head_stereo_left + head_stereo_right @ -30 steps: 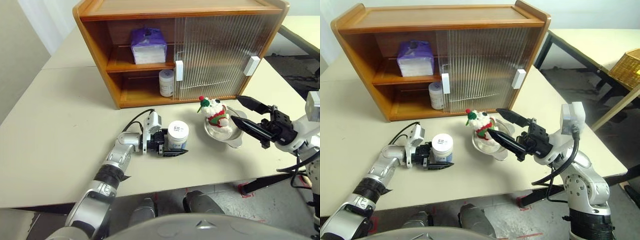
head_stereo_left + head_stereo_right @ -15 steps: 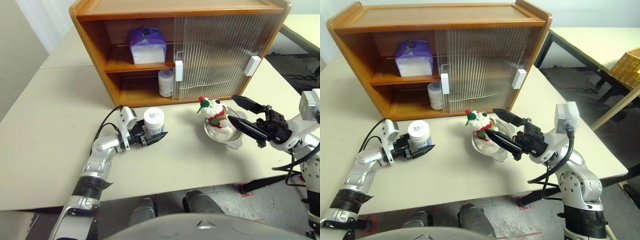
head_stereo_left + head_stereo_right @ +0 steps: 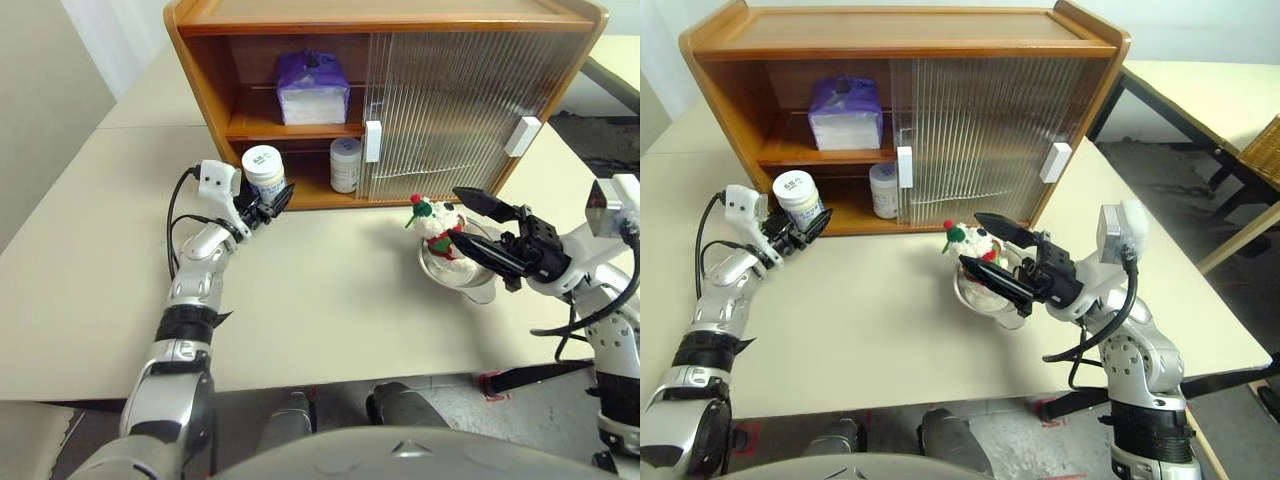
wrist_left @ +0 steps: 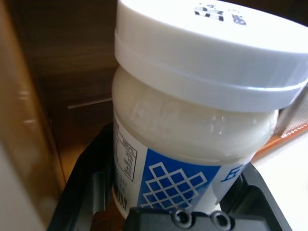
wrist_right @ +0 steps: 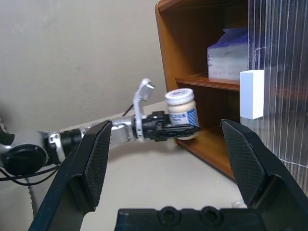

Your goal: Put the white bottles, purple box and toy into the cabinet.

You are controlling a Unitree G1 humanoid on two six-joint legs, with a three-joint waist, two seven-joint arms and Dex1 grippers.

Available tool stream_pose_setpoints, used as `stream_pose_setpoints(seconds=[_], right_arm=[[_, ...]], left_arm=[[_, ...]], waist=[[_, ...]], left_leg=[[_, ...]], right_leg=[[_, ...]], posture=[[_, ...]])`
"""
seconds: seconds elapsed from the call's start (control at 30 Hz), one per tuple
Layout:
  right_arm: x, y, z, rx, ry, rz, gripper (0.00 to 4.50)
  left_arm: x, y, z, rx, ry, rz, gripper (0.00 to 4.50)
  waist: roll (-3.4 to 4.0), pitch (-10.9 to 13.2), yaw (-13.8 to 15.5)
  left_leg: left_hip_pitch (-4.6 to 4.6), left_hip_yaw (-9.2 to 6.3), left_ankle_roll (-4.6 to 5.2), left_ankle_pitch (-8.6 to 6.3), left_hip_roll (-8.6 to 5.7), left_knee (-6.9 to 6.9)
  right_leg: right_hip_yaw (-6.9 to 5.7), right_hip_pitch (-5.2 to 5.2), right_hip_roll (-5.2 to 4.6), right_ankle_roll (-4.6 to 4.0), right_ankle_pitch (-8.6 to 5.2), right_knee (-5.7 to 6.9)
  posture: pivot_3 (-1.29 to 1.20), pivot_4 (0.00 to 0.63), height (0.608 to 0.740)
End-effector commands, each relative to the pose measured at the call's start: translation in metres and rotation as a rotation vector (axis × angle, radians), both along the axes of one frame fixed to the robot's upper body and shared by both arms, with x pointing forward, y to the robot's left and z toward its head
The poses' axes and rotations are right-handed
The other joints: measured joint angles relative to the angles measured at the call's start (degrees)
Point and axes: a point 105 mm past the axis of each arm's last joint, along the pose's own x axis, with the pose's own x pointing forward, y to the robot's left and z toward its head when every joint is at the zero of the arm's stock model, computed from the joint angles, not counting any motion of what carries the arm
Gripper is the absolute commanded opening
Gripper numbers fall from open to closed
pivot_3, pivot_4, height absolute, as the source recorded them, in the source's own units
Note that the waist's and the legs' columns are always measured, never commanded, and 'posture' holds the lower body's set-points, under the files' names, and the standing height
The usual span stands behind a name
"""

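Altogether two white bottles [image 3: 264,170] [image 3: 346,165], one purple box [image 3: 313,88], one toy [image 3: 436,217].

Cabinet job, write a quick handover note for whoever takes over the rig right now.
Left gripper: shut on a squat white plastic jar, held at the open lower shelf of the orange-brown wooden cabinet.
Right gripper: open, above the fluffy white plush toy in the steel bowl.
Done: purple tissue box on upper shelf, second white jar on lower shelf.
Left: shelve the held jar, then the toy.
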Motion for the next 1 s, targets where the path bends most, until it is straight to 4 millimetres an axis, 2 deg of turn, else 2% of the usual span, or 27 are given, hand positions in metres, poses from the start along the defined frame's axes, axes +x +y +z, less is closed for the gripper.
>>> stream_pose_setpoints(seconds=[0.03, 0.27, 0.47, 0.77, 1.0], right_arm=[[-0.004, 0.001, 0.000, -0.008, -0.009, 0.005, 4.50], [-0.005, -0.002, 0.002, -0.020, -0.010, -0.005, 4.50], [-0.006, -0.001, 0.003, -0.021, -0.009, -0.007, 4.50], [-0.007, -0.003, 0.003, -0.025, -0.011, -0.024, 4.50], [-0.008, -0.005, 0.003, -0.032, -0.007, -0.033, 4.50]], left_arm=[[0.009, -0.012, 0.005, 0.013, -0.007, 0.004, 3.14], [0.017, -0.032, -0.006, 0.012, 0.029, 0.026, 3.14], [0.028, -0.047, -0.004, 0.016, 0.043, 0.022, 3.14], [0.042, -0.036, -0.001, 0.021, 0.067, 0.076, 3.14], [0.047, -0.032, -0.003, 0.017, 0.091, 0.101, 3.14]], waist=[[-0.05, 0.03, 0.01], [-0.16, 0.11, 0.00], [-0.28, 0.20, 0.15], [-0.26, 0.21, -0.04], [-0.31, 0.34, -0.60]], left_leg=[[0.00, -0.02, 0.00, 0.01, 0.02, 0.00], [0.04, 0.09, 0.01, 0.02, -0.06, 0.03], [0.04, 0.07, 0.07, 0.07, -0.09, 0.07], [0.04, 0.10, 0.12, 0.10, -0.09, 0.07], [0.17, 0.09, 0.17, 0.35, -0.14, 0.06]], right_leg=[[0.00, 0.00, 0.02, 0.06, 0.02, 0.00], [-0.11, 0.09, 0.05, 0.59, -0.05, -0.06], [-0.11, 0.13, 0.05, 0.73, 0.03, -0.11], [-0.12, 0.17, 0.06, 1.01, 0.23, -0.25], [-0.12, 0.25, 0.07, 0.61, 0.30, -0.25]], posture=[[-0.24, 0.068, 0.740], [-0.25, 0.068, 0.740], [-0.25, 0.067, 0.740], [-0.27, 0.073, 0.740], [-0.28, 0.074, 0.740]])
